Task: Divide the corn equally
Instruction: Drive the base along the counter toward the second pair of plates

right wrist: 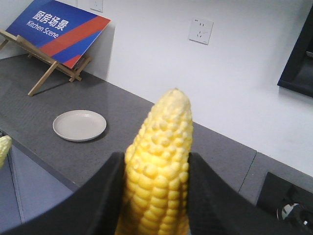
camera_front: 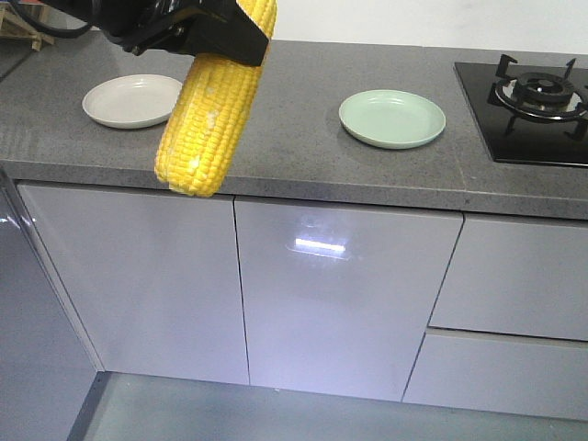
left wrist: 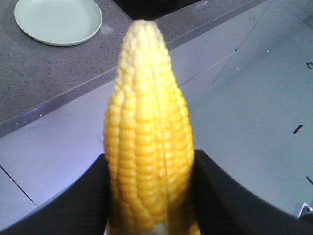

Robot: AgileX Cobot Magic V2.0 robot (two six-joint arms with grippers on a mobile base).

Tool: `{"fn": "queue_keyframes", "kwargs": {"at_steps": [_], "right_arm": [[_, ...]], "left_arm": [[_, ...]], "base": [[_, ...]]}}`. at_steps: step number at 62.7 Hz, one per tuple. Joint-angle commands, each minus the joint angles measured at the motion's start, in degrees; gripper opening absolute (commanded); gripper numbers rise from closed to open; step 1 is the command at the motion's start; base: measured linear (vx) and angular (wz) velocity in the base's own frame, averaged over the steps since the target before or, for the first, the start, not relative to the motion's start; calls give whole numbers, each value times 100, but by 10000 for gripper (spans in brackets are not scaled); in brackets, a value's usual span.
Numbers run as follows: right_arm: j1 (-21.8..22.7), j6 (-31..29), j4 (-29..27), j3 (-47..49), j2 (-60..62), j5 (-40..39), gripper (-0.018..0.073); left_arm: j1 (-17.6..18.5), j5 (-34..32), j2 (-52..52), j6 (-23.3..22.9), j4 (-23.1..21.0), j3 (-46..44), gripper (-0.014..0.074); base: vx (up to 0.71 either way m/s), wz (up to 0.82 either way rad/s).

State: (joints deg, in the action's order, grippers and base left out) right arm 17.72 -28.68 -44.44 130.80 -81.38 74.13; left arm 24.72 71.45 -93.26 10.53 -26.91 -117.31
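The left gripper [camera_front: 241,37] has its fingers [left wrist: 83,200] closed around the left cob [camera_front: 209,115], which sits between them and runs out past the fingertips, free end hanging down over the counter [camera_front: 294,156] edge, with the white plate [camera_front: 133,99] below and left of the fingers and the green plate [camera_front: 392,118] well off to their right. The right gripper [right wrist: 155,156] clamps the right cob [right wrist: 159,171] between its fingers [right wrist: 215,196], tapered end sticking out past the tips; the white plate lies ahead and left of those fingers on the counter, a sign [right wrist: 58,29] farther off beyond it.
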Motion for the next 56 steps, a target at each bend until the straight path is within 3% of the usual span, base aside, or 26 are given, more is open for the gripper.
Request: {"fn": "queue_keyframes", "kwargs": {"at_steps": [1, 56], "right_arm": [[40, -18, -156, 79, 91, -26, -4], [40, -18, -156, 79, 91, -26, -4]], "left_arm": [[15, -291, 217, 6, -206, -150, -7], [15, -291, 217, 6, -206, -150, -7]], "base": [[13, 5], [11, 3]]}}
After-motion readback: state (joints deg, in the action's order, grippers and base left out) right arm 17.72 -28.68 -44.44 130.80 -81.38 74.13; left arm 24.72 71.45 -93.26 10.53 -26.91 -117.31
